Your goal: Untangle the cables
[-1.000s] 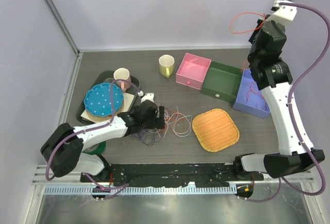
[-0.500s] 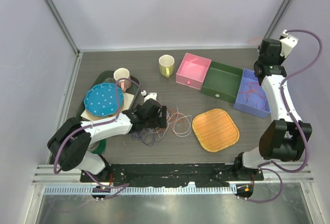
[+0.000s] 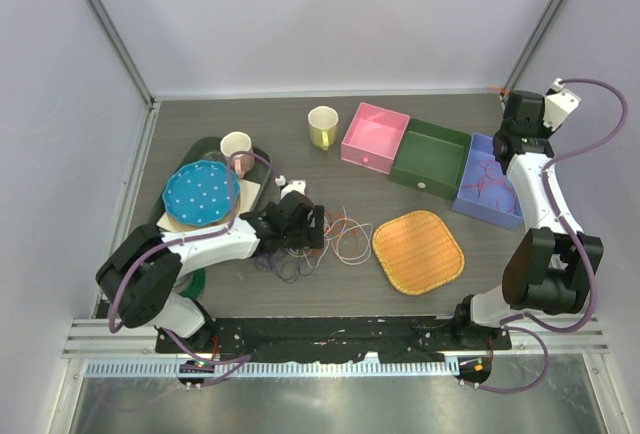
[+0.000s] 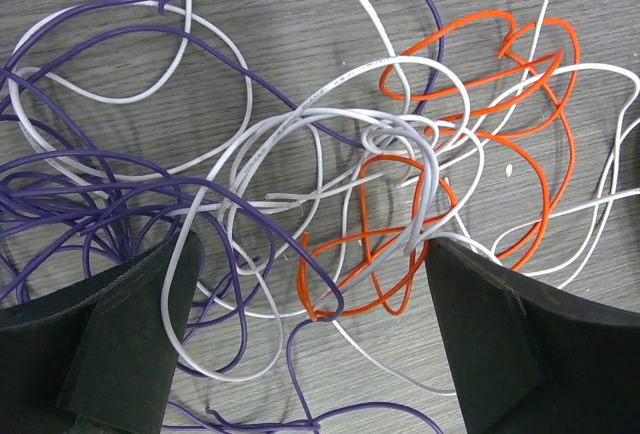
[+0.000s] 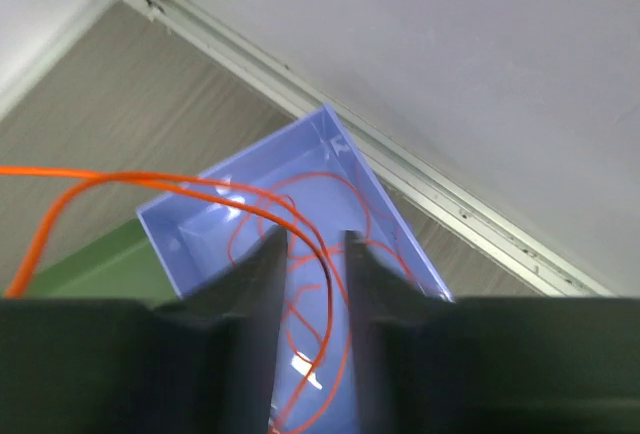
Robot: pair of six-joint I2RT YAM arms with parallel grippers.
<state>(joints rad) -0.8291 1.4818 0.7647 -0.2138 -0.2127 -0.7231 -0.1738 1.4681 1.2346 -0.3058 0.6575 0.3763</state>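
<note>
White walls [image 3: 320, 14] close in a grey-brown wooden table [image 3: 200, 124]. The main tangle of cables [image 3: 335, 234], purple, white and orange, lies near the middle of it, just left of a woven orange mat [image 3: 418, 251].

A second ago the right arm stood tall, holding an orange loop high against the back wall. It has since folded down, and the right gripper [image 5: 318, 254] now sits low at the far right corner, above the blue box [image 3: 470, 206]. Over the last half second it has kept moving. The left arm has hardly moved at all.

The left arm lies low across the table from its base, forearm reaching right. The left gripper [image 4: 305, 254] points down over the tangle with its fingers spread wide, one on each side of the knot.

The right gripper's fingers stand close, with a narrow gap between them. An orange cable [image 5: 150, 179] runs through that gap and down into the blue box, where more orange loops lie. The fingers do not pinch it.
</note>
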